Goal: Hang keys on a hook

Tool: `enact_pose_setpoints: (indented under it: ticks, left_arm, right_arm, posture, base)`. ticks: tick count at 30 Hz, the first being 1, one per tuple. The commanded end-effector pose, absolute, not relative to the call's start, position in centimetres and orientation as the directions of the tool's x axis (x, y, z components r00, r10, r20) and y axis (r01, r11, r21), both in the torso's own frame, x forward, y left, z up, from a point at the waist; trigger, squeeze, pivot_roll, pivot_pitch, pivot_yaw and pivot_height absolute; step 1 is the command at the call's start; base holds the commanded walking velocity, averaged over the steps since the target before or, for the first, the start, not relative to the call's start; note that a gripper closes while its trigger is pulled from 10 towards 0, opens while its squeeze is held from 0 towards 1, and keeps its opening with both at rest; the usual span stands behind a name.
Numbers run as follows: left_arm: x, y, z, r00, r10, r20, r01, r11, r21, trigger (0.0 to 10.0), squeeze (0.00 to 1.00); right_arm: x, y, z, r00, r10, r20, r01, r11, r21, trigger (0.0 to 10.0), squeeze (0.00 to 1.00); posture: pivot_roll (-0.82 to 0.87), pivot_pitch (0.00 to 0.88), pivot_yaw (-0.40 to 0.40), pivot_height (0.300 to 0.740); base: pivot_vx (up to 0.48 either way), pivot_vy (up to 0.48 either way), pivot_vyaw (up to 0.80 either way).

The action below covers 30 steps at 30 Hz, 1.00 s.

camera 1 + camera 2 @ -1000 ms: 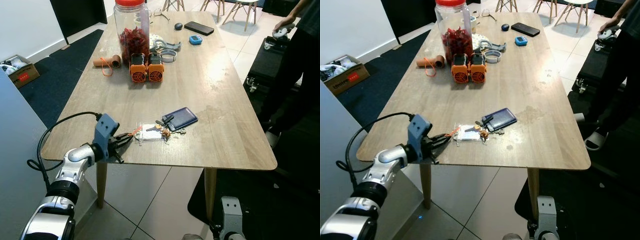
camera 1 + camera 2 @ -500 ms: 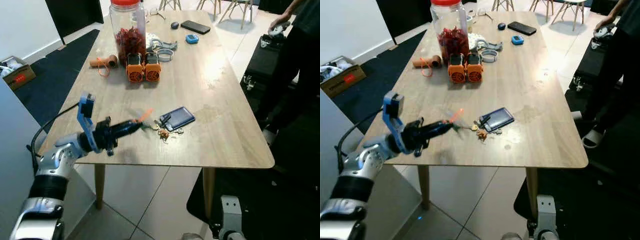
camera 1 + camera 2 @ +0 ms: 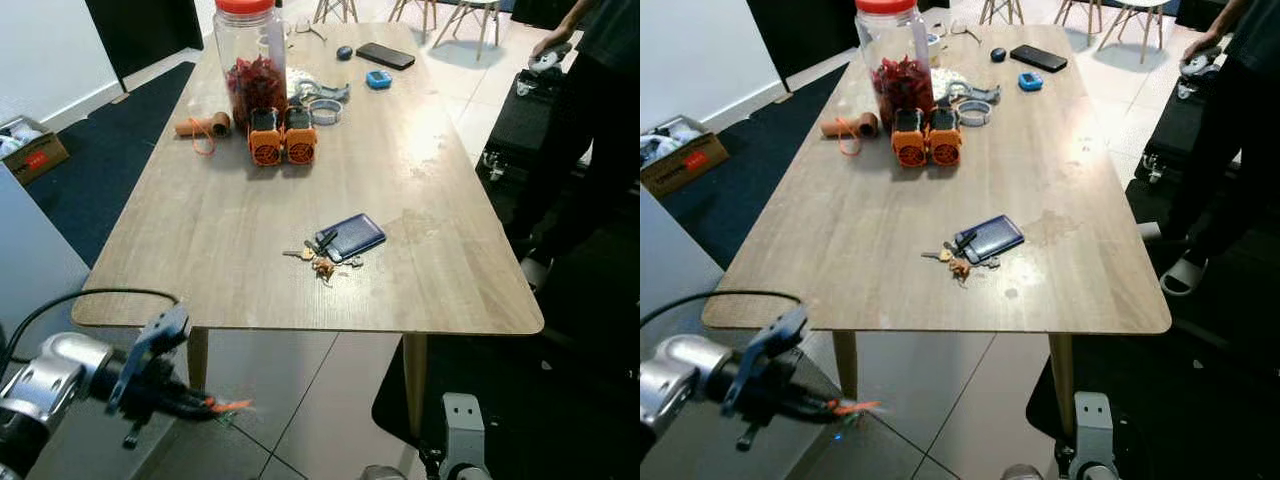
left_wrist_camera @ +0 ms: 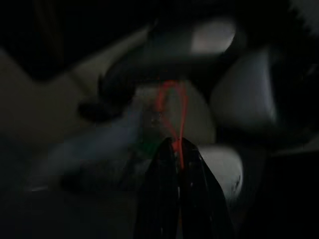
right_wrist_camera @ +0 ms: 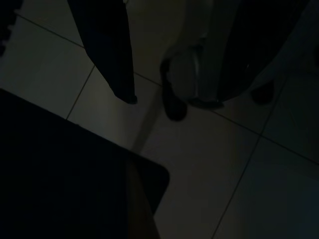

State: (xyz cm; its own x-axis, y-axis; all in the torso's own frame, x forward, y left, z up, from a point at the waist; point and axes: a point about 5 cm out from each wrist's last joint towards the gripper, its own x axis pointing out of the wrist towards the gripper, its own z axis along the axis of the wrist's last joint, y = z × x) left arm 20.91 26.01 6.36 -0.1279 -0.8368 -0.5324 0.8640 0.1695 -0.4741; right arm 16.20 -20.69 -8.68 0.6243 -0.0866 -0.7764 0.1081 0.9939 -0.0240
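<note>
Nearest, the left claw point(image 3: 205, 408) hangs beside the robot, about level with the desk point(image 3: 200, 240) top, just off its near edge and over the floor point(image 3: 300, 400). Its fingers are pinched together on a thin orange loop point(image 4: 172, 112), whose end pokes out past the tips; whether any key hangs from it I cannot tell. The right claw point(image 5: 149, 50) points at the dark floor with its fingers spread wide, holding nothing. Farther on, a bunch of keys point(image 3: 318, 262) lies on the desk just beside a blue wallet point(image 3: 350, 236), forward-right of the left claw, which is the nearer arm. No hook can be made out. Beyond stand a jar point(image 3: 250, 60) and a person point(image 3: 600, 110).
</note>
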Motion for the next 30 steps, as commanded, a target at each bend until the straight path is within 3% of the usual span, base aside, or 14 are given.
enact_pose_setpoints:
  ticks: [1,6,8,9,13,15,16,18,20,23,24,26,27,30]
  left_arm:
    - [19.8,27.3,4.6,-0.105,-0.78,-0.617,0.864,0.236,-0.445,0.0,0.0]
    - [18.8,27.8,2.6,-0.043,-0.758,-0.651,0.844,0.321,-0.43,0.0,0.0]
    - [17.7,28.3,0.5,0.083,-0.711,-0.699,0.815,0.452,-0.363,0.0,0.0]
    - [17.7,28.3,0.5,0.083,-0.711,-0.699,0.815,0.452,-0.363,0.0,0.0]
    - [17.0,28.7,-1.3,0.233,-0.638,-0.734,0.757,0.592,-0.275,0.0,0.0]
    - [17.5,28.7,-2.3,0.453,-0.524,-0.721,0.603,0.776,-0.185,0.0,0.0]
    - [17.5,28.7,-2.3,0.453,-0.524,-0.721,0.603,0.776,-0.185,0.0,0.0]
    - [18.8,28.7,-2.8,0.664,-0.338,-0.667,0.346,0.93,-0.127,0.0,0.0]
    - [19.6,28.2,-3.1,0.752,-0.222,-0.621,0.162,0.975,-0.152,0.0,0.0]
    - [20.3,27.0,-3.5,0.785,-0.173,-0.595,0.087,0.981,-0.171,0.1,0.0]
    - [20.6,25.7,-4.2,0.778,-0.135,-0.613,0.033,0.984,-0.175,4.4,0.0]
    - [20.7,25.1,-4.4,0.776,-0.136,-0.616,0.031,0.983,-0.178,4.7,0.0]
    - [20.8,23.7,-4.8,0.761,-0.188,-0.622,0.102,0.98,-0.171,10.0,0.0]
    - [21.0,22.6,-4.8,0.75,-0.236,-0.618,0.181,0.972,-0.151,10.0,0.0]
  right_arm:
    - [16.1,-20.6,-8.8,0.615,-0.079,-0.785,0.1,0.995,-0.022,10.0,0.0]
    - [16.2,-20.5,-8.7,0.616,-0.077,-0.784,0.098,0.995,-0.021,10.0,0.0]
    - [16.3,-20.6,-8.7,0.618,-0.079,-0.782,0.101,0.995,-0.022,10.0,0.0]
    - [16.3,-20.6,-8.7,0.618,-0.079,-0.782,0.101,0.995,-0.022,10.0,0.0]
    - [16.2,-20.6,-8.7,0.617,-0.083,-0.783,0.106,0.994,-0.022,10.0,0.0]
    - [16.0,-20.6,-8.8,0.615,-0.085,-0.784,0.11,0.994,-0.021,10.0,0.0]
    - [16.0,-20.6,-8.8,0.615,-0.085,-0.784,0.11,0.994,-0.021,10.0,0.0]
    - [15.9,-20.6,-8.9,0.613,-0.086,-0.786,0.114,0.993,-0.02,10.0,0.0]
    - [15.8,-20.5,-8.9,0.611,-0.092,-0.786,0.127,0.992,-0.017,10.0,0.0]
    - [15.9,-20.6,-8.9,0.613,-0.107,-0.783,0.156,0.988,-0.012,10.0,0.0]
    - [16.2,-20.7,-8.7,0.619,-0.129,-0.775,0.207,0.978,0.002,10.0,0.0]
    - [16.3,-20.8,-8.7,0.621,-0.137,-0.771,0.224,0.974,0.007,10.0,0.0]
    - [16.4,-21.0,-8.6,0.62,-0.153,-0.77,0.256,0.966,0.014,10.0,0.0]
    - [16.3,-21.1,-8.6,0.615,-0.167,-0.77,0.285,0.958,0.019,10.0,0.0]
  posture:
    - [0.02,0.055,0.007,0.74]
    - [0.02,0.05,0.009,0.74]
    - [0.02,0.05,0.013,0.74]
    - [0.02,0.05,0.013,0.74]
    - [0.02,0.052,0.017,0.74]
    - [0.02,0.052,0.019,0.74]
    - [0.02,0.052,0.019,0.74]
    - [0.03,0.051,0.012,0.74]
    - [0.03,0.05,0.011,0.74]
    - [0.03,0.048,0.007,0.74]
    - [0.03,0.036,0.005,0.74]
    - [0.03,0.029,0.005,0.74]
    - [0.03,0.016,0.003,0.74]
    - [0.04,0.012,0.003,0.74]
  base:
    - [0.0,0.0,0.0]
    - [0.0,0.0,0.0]
    - [0.0,0.0,0.0]
    - [0.0,0.0,0.0]
    - [0.0,0.0,0.0]
    - [0.0,0.0,0.0]
    - [0.0,0.0,0.0]
    - [0.0,0.0,0.0]
    - [0.0,0.0,0.0]
    - [0.0,0.0,0.0]
    - [0.0,0.0,0.0]
    - [0.0,0.0,0.0]
    - [0.0,0.0,0.0]
    - [0.0,0.0,0.0]
